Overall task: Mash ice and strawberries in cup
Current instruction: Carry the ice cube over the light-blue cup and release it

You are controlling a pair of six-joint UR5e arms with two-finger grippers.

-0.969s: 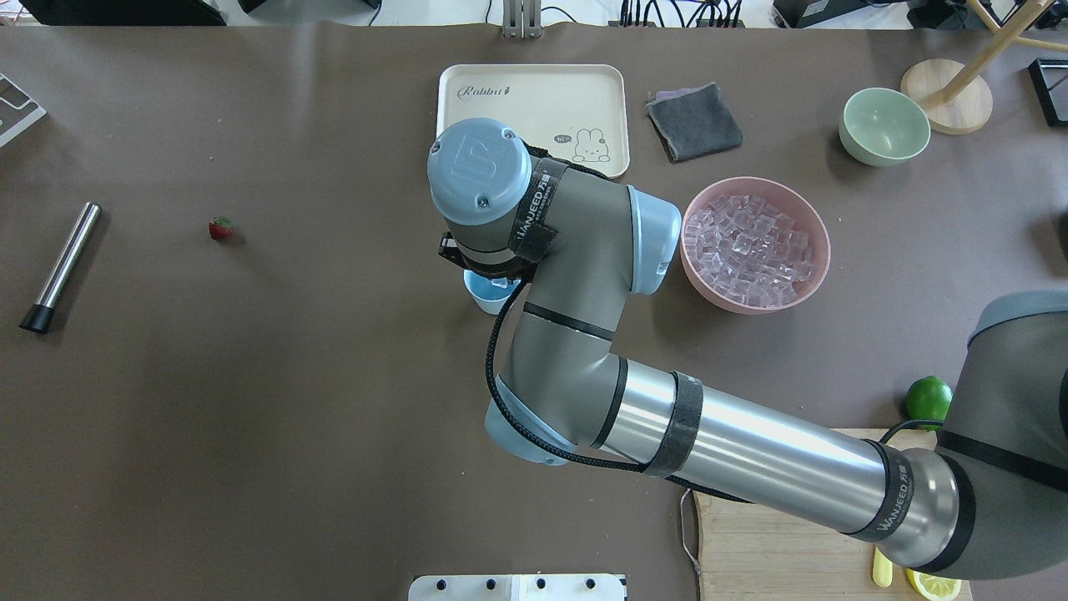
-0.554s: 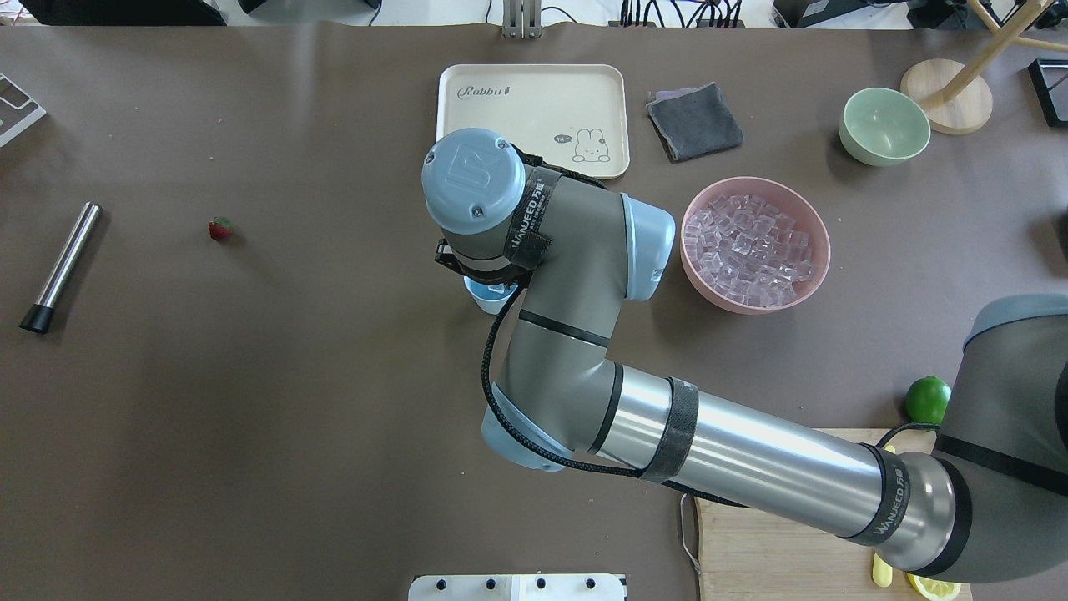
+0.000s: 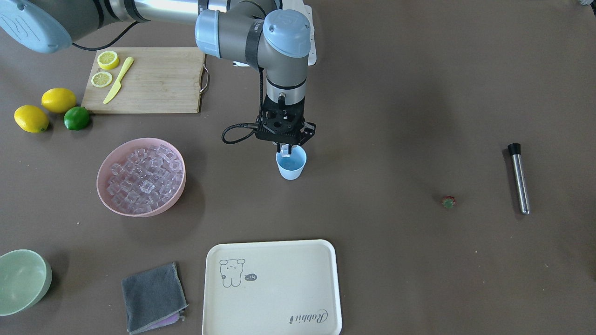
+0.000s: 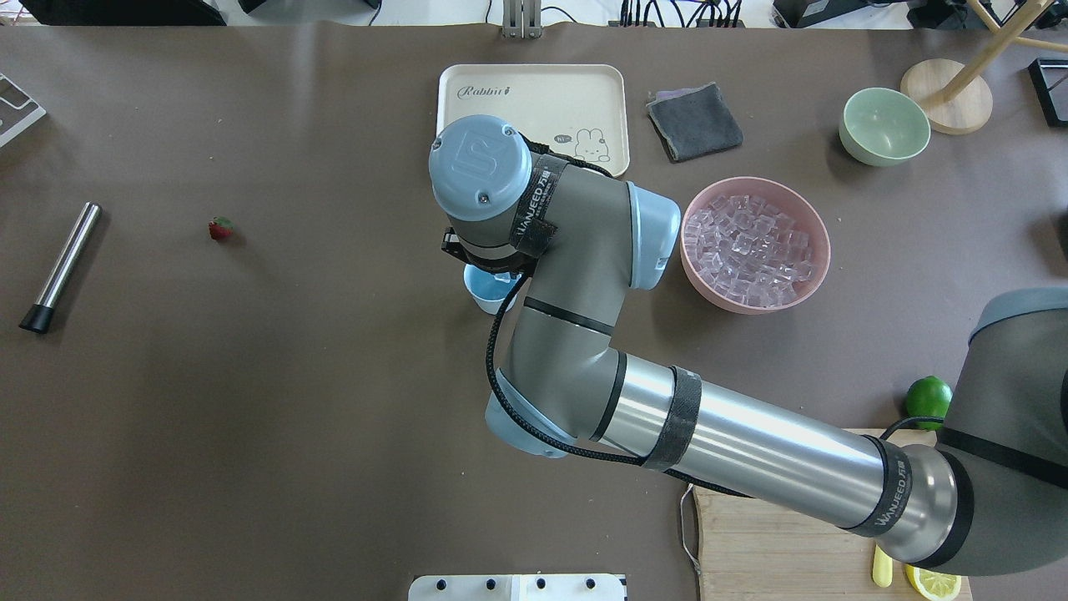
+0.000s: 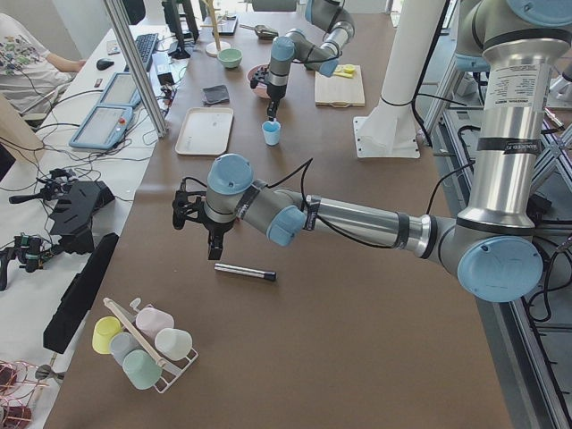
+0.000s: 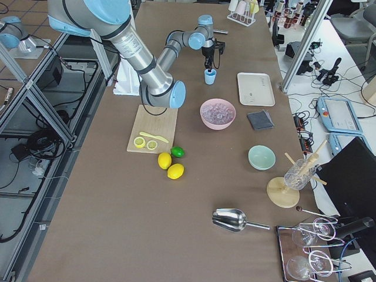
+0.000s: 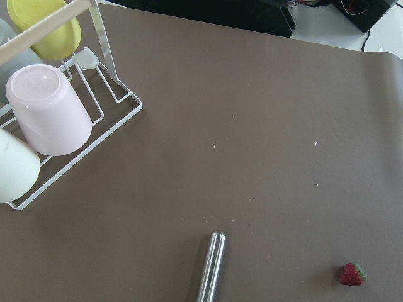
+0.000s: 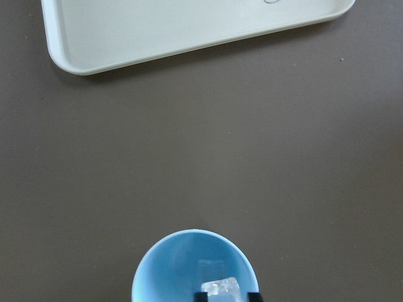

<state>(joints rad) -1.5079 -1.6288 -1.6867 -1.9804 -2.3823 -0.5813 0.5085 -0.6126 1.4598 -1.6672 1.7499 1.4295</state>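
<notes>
The cup [image 3: 291, 167] stands upright mid-counter [image 3: 382, 107], mouth up to receive ingredients. Just above its mouth the right gripper [image 3: 285, 150] hangs vertically, its fingers [image 8: 253, 297] pinching one ice cube [image 8: 220, 287] (held low, presumably so it drops in without bouncing). The pink bowl [image 3: 104, 186] of ice sits near as supply. The strawberry [image 3: 448, 201] lies well apart, near the metal rod [image 3: 520, 181]. The left gripper [image 5: 214, 246] hangs near that rod; its fingers are wide open.

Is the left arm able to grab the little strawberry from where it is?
Probably yes. The strawberry lies alone on bare table with nothing over it, and the left gripper hangs near the metal rod beside it, so the way looks free.
</notes>
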